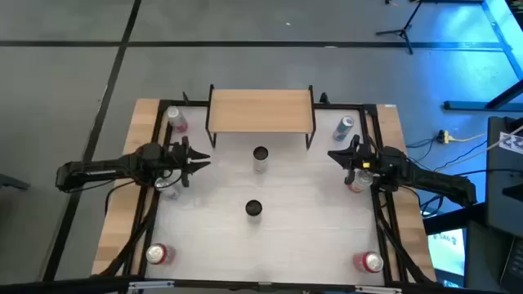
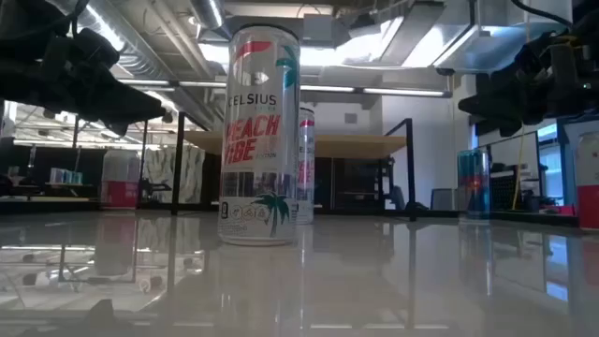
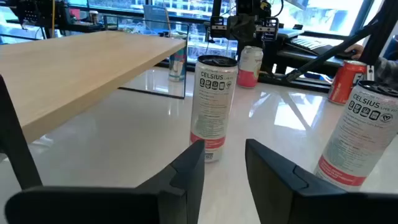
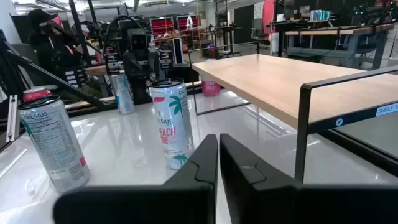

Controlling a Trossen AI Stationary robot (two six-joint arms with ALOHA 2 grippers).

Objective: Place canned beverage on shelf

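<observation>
**Waiting on a first grasp, with no can on the shelf yet**

Looking down from above, finds the shelf (image 1: pixel 261 110) at the far edge of the white table (image 1: pixel 310 220) with a bare top: no can on it, none held over it. Counts two upright cans in the middle of the table as the likely candidates. Puts the far can (image 1: pixel 260 157) just in front of the shelf's front edge, and the near can (image 1: pixel 253 210) further toward the table's front, well apart from the first. Cannot tell from the pictures which of the two is meant. Notes other cans (image 1: pixel 176 120) around the table's corners and sides, all of them off the shelf.

Places the left gripper (image 1: pixel 196 158) over the table's left side, level with the far can and pointing at it, but apart from it. Shows its fingers (image 3: pixel 189 171) parted a little with nothing between them, and the far can standing ahead, past the tips. Places the right gripper (image 1: pixel 335 155) opposite, over the right side, also facing the far can. Shows it clenched on nothing, its two fingers pressed together.

Judges the task barely begun: an approach lined up at most, no grasp made. Leaves everything that counts to do: widening the left fingers to take a can's body, closing on it, lifting it clear of the shelf's edge, setting it upright on the wood and letting go
</observation>
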